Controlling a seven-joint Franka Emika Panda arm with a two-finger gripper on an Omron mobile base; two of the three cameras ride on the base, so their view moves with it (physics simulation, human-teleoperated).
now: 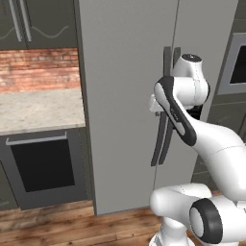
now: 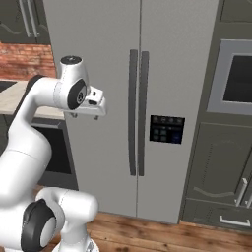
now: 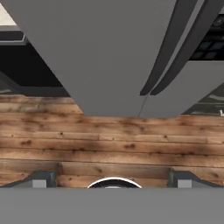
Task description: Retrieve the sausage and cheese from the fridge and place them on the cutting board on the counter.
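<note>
With both fridge (image 2: 98, 59) doors shut, the gripper (image 2: 87, 115), jaws spread wide & empty, is being held short of the handles (image 2: 137, 112); one handle should be squarely straddled before closing.

The fridge (image 1: 129, 96) is viewed from behind the arm on the left, at close range, with its closed doors seen at an angle. From the right, the same fridge (image 2: 133, 98) is faced almost squarely, handles (image 2: 138, 113) centred. The hand view is aimed downward at the wooden floor (image 3: 109, 140) and the fridge's lower doors; the handles are shared by all three views.
</note>
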